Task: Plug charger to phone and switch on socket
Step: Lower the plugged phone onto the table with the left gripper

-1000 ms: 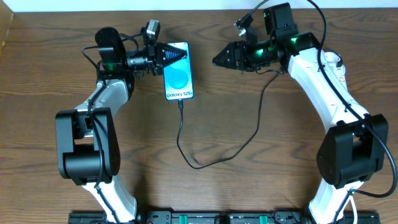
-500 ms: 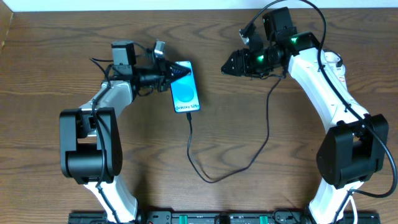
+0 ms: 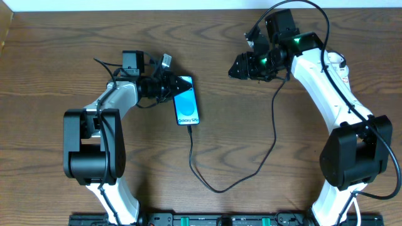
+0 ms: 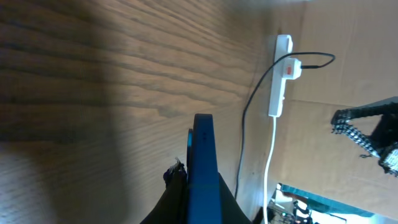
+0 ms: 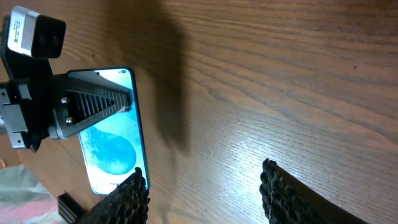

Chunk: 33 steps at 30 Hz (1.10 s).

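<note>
My left jaws clamp the slim blue-screened black smartphone (image 3: 187,107) left of centre above the brown wooden worktop (image 3: 56,37), thin black charger cable (image 3: 191,147) at its lower end; right jaws gape apart

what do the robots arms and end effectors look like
Both arms have white tubular links joined by bulky black joint housings, with thin black cables looping along them. A green light glows at the right wrist. The left end effector has dark triangular ribbed fingers; the right end effector has black knobbly pads.
</note>
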Each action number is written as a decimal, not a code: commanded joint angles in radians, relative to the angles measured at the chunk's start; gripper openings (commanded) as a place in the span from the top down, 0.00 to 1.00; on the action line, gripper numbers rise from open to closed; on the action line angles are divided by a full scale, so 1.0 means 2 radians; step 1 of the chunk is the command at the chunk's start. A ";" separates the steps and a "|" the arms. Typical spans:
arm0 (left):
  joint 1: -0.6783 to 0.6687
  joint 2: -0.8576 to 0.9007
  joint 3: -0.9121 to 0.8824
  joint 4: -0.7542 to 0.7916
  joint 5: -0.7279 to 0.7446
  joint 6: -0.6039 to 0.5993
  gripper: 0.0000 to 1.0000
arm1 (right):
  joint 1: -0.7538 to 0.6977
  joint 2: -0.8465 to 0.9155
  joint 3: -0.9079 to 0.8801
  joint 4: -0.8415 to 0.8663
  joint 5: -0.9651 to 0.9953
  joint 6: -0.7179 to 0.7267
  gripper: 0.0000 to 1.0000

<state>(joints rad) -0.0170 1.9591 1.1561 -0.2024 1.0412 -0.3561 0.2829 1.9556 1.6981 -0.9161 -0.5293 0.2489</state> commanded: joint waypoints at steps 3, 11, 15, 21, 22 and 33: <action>-0.001 0.035 0.006 -0.003 -0.003 0.023 0.93 | 0.006 -0.009 0.004 -0.002 0.012 -0.009 0.43; -0.001 0.065 0.005 -0.011 -0.003 0.025 0.93 | 0.010 -0.009 0.004 -0.002 0.024 -0.009 0.42; -0.001 0.071 0.005 -0.014 -0.010 0.025 0.93 | 0.010 -0.009 0.004 -0.002 0.025 -0.009 0.42; -0.001 0.071 0.005 -0.038 -0.061 0.025 0.93 | 0.010 -0.009 0.004 -0.002 0.027 -0.009 0.42; -0.001 0.071 0.005 -0.040 -0.063 0.025 0.93 | 0.010 -0.009 0.004 -0.002 0.027 -0.009 0.42; -0.001 0.073 0.003 -0.045 -0.085 0.024 0.93 | 0.010 -0.009 0.004 -0.002 0.027 -0.009 0.42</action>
<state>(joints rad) -0.0174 2.0899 1.1561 -0.2764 0.9360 -0.3164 0.2962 1.9556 1.6985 -0.9195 -0.4774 0.2470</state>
